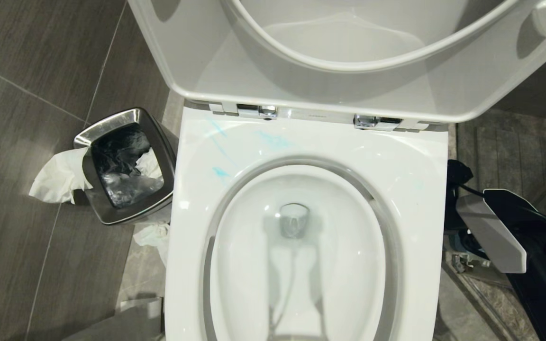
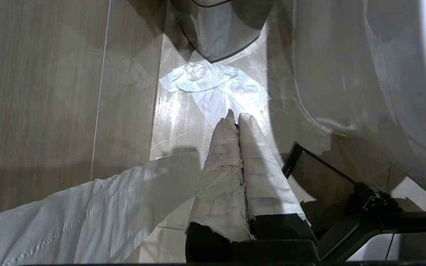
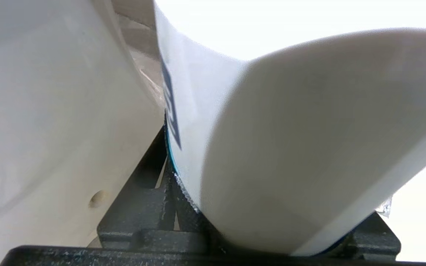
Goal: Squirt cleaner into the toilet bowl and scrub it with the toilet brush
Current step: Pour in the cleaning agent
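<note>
The right tool [image 3: 213, 236] sits low at the toilet bowl's [image 1: 424, 189] 3 o'clock, its jaws either side of a white container with dark blue print [image 3: 290, 147]. They grip it. It looks smooth, light and probably squeezable, so it is best held mid-body. Cleaner [image 1: 273, 139] smears the rim at 11 o'clock. Only a bit of the toilet brush shows. The left tool [image 2: 237, 118], paper-wrapped, is closed and empty above the floor.
</note>
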### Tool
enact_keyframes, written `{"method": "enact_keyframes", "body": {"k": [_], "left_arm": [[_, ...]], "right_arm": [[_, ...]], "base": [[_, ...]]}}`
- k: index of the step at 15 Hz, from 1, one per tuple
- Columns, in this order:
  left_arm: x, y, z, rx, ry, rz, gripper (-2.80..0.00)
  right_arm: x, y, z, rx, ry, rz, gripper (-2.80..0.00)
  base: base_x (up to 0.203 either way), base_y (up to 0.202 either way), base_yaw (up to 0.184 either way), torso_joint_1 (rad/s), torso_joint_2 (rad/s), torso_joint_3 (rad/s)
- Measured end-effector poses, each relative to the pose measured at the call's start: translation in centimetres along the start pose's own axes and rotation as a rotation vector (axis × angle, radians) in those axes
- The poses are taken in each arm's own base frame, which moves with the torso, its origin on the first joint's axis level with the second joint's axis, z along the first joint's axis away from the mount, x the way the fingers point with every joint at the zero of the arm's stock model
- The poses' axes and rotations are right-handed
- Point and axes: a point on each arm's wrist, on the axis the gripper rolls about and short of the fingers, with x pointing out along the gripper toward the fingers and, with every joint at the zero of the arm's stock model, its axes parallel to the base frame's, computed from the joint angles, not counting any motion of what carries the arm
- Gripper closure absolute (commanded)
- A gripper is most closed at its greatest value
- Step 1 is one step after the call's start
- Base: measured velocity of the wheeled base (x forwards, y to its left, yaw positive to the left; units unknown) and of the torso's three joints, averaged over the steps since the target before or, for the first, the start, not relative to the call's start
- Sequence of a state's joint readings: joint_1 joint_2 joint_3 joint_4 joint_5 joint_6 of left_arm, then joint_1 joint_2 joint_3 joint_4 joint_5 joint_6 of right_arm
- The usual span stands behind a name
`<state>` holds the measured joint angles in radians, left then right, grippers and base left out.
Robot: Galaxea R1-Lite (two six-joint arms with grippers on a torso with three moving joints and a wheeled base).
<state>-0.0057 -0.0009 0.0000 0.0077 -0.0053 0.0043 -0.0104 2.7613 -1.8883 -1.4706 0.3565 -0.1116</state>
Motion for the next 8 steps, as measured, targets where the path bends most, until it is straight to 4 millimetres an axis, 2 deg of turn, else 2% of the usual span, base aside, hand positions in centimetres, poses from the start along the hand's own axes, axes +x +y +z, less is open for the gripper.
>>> {"method": "enact_keyframes", "body": {"k": [4,8], "left_arm": [[0.0,0.0,0.0,0.000,0.000,0.000,0.00],[0.0,0.0,0.0,0.000,0.000,0.000,0.00]], "right_arm": [[0.2,-0.2,0.5,0.017,-0.001,-0.006,0.00],[0.4,-0.8,2.0,0.027,-0.001,-0.013,0.00]], "base": [[0.000,0.000,0.000,0.000,0.00,0.000],[0.000,0.000,0.000,0.000,0.00,0.000]]}}
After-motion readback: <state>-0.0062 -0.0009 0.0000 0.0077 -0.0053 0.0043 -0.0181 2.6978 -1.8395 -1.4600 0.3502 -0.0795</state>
